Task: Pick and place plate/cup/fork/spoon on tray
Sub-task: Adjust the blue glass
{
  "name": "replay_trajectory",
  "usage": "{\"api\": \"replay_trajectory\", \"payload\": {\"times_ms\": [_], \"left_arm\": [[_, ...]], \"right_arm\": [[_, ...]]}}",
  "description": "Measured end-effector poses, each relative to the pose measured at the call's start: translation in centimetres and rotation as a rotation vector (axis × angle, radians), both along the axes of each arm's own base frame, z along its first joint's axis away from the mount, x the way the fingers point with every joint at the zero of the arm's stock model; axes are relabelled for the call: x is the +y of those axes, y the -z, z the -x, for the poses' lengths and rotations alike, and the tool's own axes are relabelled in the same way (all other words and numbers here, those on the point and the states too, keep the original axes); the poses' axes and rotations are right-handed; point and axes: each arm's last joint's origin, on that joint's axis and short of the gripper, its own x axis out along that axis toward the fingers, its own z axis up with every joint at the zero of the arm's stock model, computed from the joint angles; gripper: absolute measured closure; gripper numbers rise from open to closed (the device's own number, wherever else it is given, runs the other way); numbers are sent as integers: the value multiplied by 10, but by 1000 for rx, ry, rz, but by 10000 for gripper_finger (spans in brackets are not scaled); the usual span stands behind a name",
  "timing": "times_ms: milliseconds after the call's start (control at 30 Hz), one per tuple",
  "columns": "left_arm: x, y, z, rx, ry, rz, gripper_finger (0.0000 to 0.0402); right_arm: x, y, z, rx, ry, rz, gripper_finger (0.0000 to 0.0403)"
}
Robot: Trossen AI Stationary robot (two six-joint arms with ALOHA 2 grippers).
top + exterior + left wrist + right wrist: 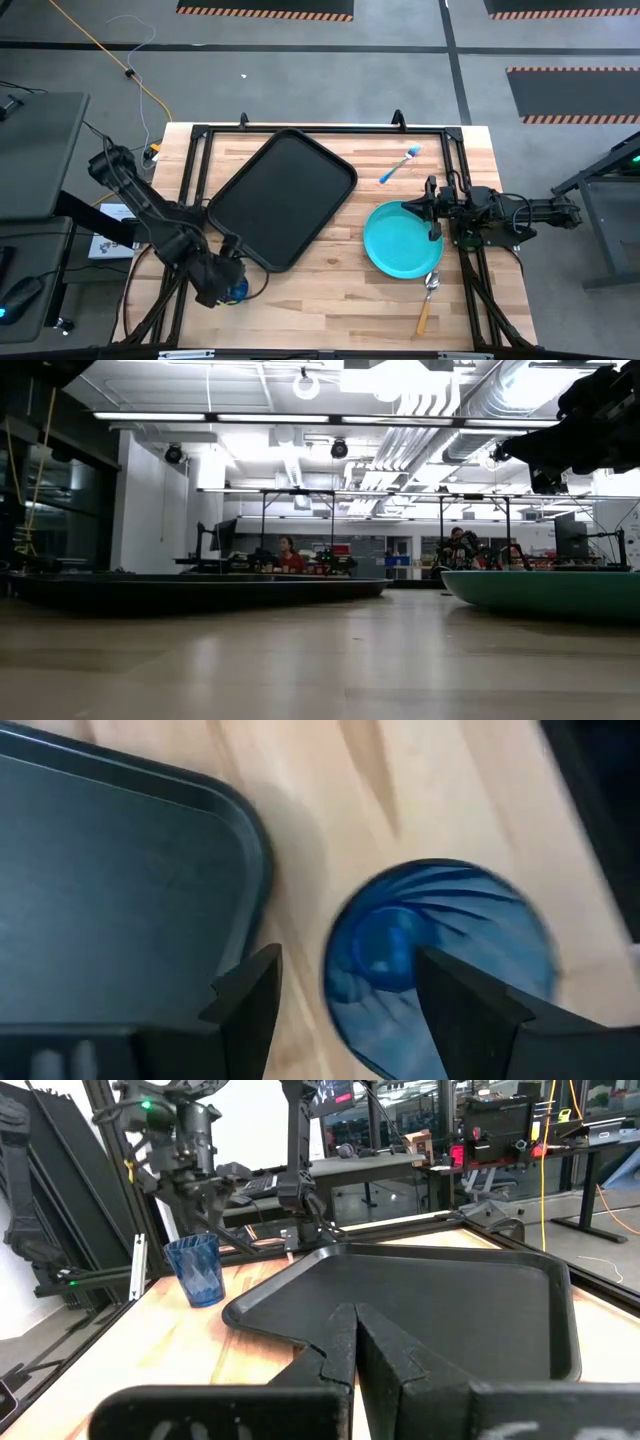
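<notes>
The blue cup (pixel 238 291) stands upright on the table by the tray's near left corner; the left wrist view looks down into the cup (pixel 440 960). My left gripper (pixel 345 960) hangs open above it, pointing steeply down, clear of the cup (pixel 200 1270). The black tray (pixel 285 195) lies left of centre. The turquoise plate (pixel 400 245) lies flat at the right, the light-blue fork (pixel 400 165) beyond it and the spoon (pixel 428 300) at its near side. My right gripper (pixel 355 1315) is shut and level over the plate's right rim (pixel 430 225).
A black frame (pixel 300 130) runs around the wooden table top. Bare wood lies between tray and plate and along the near edge. The low view shows the tray (pixel 200 590) and the plate (pixel 545 592) side by side, with people far behind.
</notes>
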Motion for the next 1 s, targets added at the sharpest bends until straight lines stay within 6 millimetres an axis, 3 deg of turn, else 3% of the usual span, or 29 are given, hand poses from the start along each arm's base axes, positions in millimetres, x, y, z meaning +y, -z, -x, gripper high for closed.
{"api": "replay_trajectory", "payload": {"times_ms": [433,767,1000], "left_arm": [[-2,8,-3,56,-29,13,189],[4,31,3,118,-75,-3,189],[4,32,3,116,-74,-1,195]], "right_arm": [[0,0,0,0,0,0,403],[0,0,0,0,0,0,403],[0,0,0,0,0,0,403]]}}
